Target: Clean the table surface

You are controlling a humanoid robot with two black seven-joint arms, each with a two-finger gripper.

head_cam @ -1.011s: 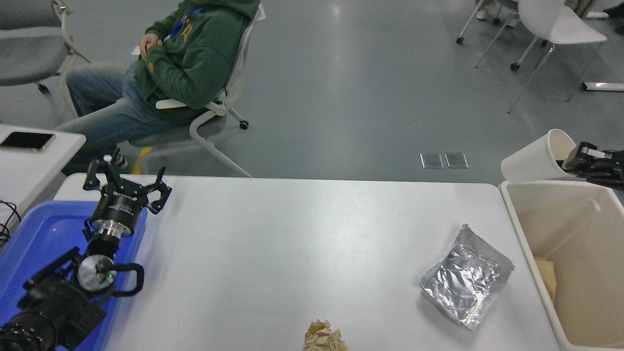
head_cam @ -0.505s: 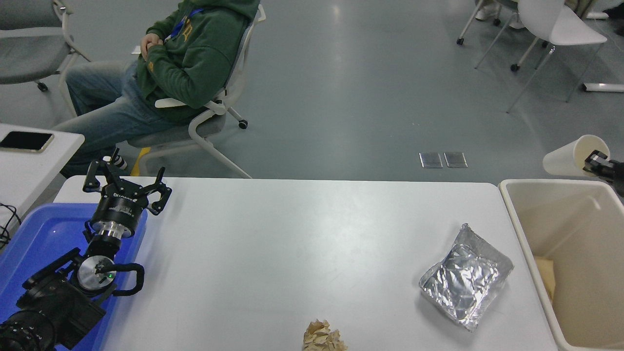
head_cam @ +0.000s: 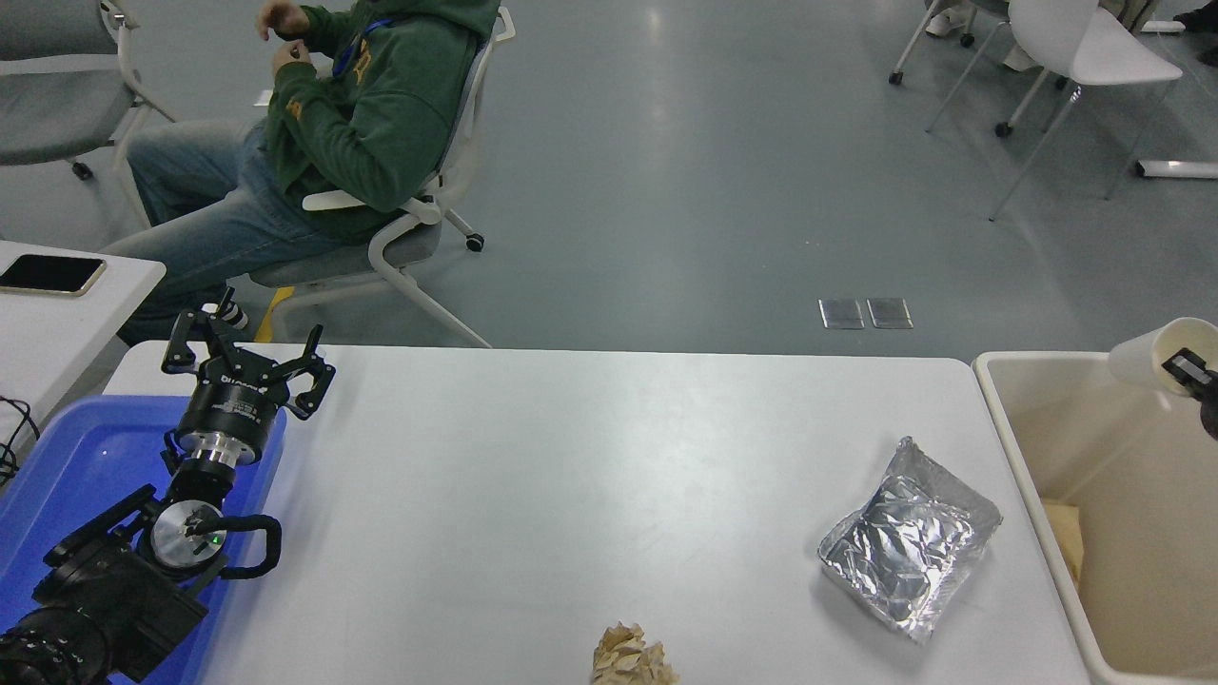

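The white table surface fills the lower picture. On it lie a crumpled foil bag at the right and a crumpled brown paper ball at the front edge. My right gripper is at the right edge, shut on the rim of a white paper cup, held tilted over the beige bin. My left gripper is parked at the lower left, open and empty, over the blue tray.
The beige bin stands against the table's right end and holds a yellowish scrap. A person in a green hoodie sits on a chair beyond the far left. A small white table with a phone is at the left.
My right gripper has moved right and down with the paper cup, from above the bin's far left corner to over the bin at the picture's edge. The person has raised a hand.
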